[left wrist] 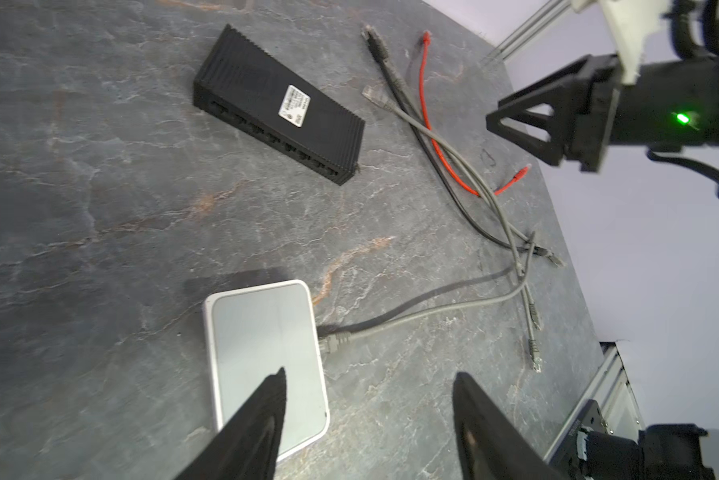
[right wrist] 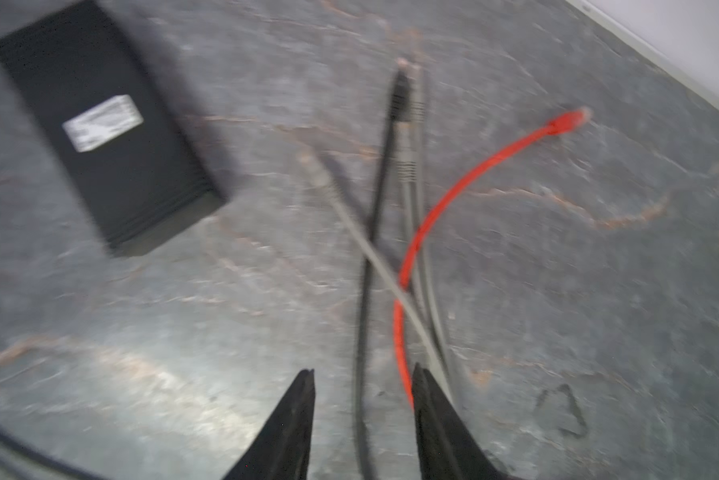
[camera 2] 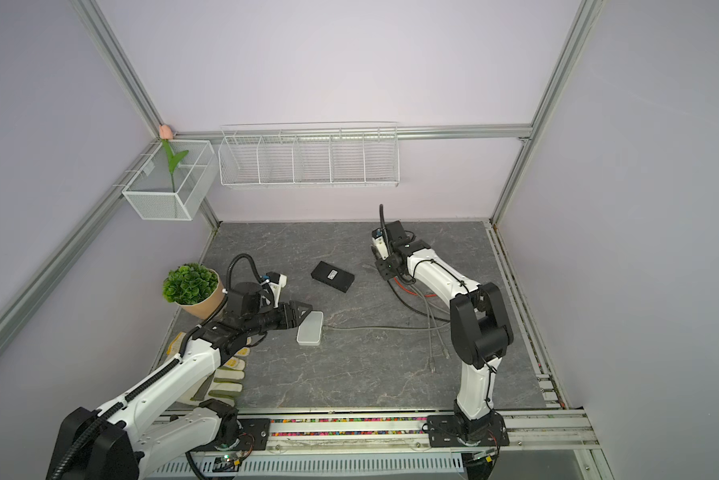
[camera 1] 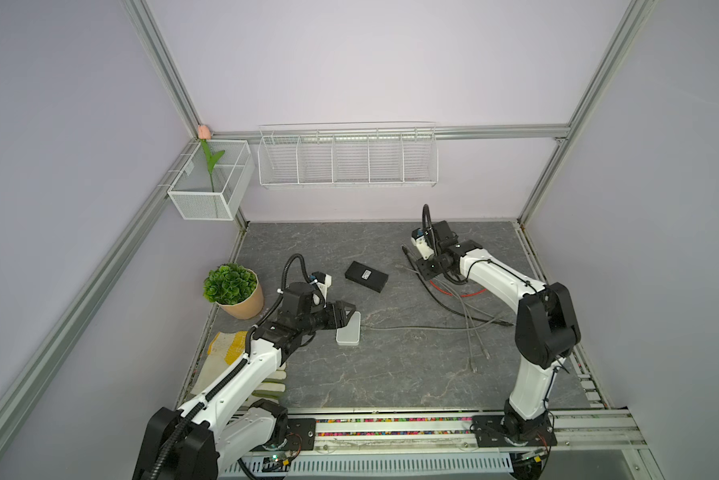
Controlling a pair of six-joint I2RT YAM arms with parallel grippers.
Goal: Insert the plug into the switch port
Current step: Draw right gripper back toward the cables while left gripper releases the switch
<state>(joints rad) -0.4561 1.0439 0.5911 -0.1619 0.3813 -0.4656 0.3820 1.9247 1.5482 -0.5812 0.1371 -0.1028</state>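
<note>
Both top views look down from high at the whole tabletop (camera 1: 391,374); each wrist view sits low and close, both sharing the black switch (left wrist: 245,83).

The white switch (left wrist: 262,353) is lying flat on the bench (camera 1: 391,374), left of its centre. The grey plug (left wrist: 333,341) is sitting in the side of the switch that faces the right edge. Its grey cable (camera 1: 412,328) is trailing toward that edge.

Potted plant (camera 1: 231,286) is seen at left edge of bench (camera 1: 391,365), work gloves (camera 2: 229,376) laid just in front of it. Mesh basket (camera 1: 202,205) holding artificial tulip (camera 1: 214,160) is hung on left rail. Wire rack (camera 1: 347,160) is mounted on back wall.
</note>
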